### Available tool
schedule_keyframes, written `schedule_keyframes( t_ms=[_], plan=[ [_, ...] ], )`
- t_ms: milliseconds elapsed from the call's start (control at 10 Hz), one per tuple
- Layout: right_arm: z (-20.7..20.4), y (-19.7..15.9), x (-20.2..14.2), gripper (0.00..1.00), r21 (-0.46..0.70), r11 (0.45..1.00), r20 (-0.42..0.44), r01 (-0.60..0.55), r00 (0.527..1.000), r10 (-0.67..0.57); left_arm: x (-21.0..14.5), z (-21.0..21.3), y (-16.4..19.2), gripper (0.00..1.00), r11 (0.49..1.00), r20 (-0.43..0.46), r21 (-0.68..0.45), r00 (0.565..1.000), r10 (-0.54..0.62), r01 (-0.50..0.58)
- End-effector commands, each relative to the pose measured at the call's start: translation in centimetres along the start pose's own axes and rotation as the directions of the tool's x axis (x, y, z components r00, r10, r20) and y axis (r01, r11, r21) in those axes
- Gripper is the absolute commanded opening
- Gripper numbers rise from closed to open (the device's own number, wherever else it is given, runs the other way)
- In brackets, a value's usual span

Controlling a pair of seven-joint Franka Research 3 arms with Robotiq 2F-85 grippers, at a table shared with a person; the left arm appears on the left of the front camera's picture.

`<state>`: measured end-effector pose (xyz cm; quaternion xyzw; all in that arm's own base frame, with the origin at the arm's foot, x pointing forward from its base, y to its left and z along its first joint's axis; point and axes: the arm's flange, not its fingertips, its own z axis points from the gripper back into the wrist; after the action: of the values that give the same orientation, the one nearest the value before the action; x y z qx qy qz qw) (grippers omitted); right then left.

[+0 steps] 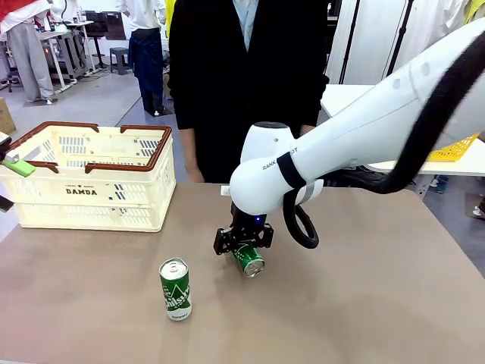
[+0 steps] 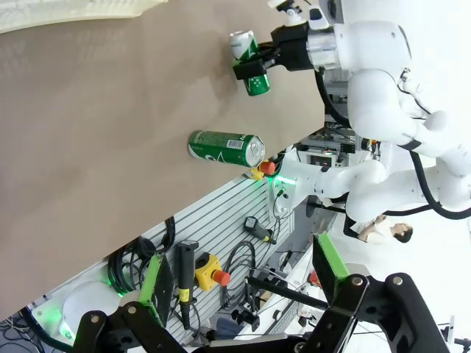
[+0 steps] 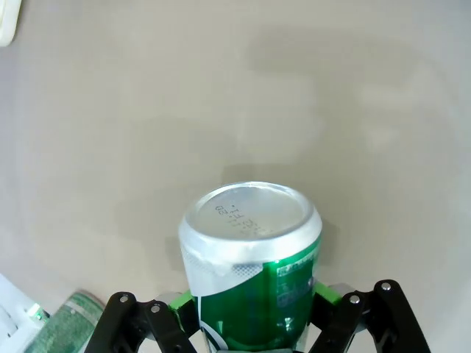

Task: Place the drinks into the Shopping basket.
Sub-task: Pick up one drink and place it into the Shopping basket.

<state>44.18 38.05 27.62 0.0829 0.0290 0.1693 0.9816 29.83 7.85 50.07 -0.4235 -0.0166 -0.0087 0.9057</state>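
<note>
My right gripper [image 1: 244,244] is shut on a green drink can [image 1: 248,260] with a silver top, holding it tilted low over the middle of the brown table. In the right wrist view the can [image 3: 250,268] sits between the green pads [image 3: 324,294]. A second green can [image 1: 175,289] stands upright on the table to its left, and appears in the left wrist view [image 2: 225,147]. The cream Shopping basket [image 1: 91,199] with a brown rim stands at the far left. My left gripper [image 1: 7,182] hangs open beside the basket's left end, its fingers [image 2: 152,283] spread with nothing between them.
A person in dark clothes stands at the table's far side, behind the right arm. A yellow mesh basket [image 1: 456,149] lies on another table at the right. Bare tabletop [image 1: 379,303] stretches in front of and to the right of the cans.
</note>
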Motion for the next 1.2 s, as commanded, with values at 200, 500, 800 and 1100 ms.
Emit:
schedule_keyframes(
  t_ms=[200, 500, 800, 1100],
  plan=[
    [0.2, 0.7, 0.9, 0.67, 0.075, 0.997, 0.031, 0.013, 0.999, -0.015, -0.2, 0.0, -0.1, 1.0, 1.0, 0.001, -0.013, 1.0, 0.0, 0.0],
    [-0.5, 0.7, 1.0, 1.0, 0.082, 0.997, 0.017, 0.012, 1.0, -0.014, -0.2, 0.0, -0.1, 1.0, 1.0, 0.001, -0.013, 1.0, 0.0, 0.0],
    [0.0, 0.5, 0.9, 1.0, 0.068, 0.998, 0.027, 0.016, 0.999, -0.018, -0.2, 0.0, -0.1, 1.0, 1.0, 0.001, -0.013, 1.0, 0.0, 0.0],
    [0.2, 0.5, 0.7, 1.0, 0.075, 0.997, 0.031, 0.028, 0.999, -0.03, -0.2, 0.0, -0.1, 1.0, 1.0, 0.001, -0.013, 1.0, 0.0, 0.0]
  ],
)
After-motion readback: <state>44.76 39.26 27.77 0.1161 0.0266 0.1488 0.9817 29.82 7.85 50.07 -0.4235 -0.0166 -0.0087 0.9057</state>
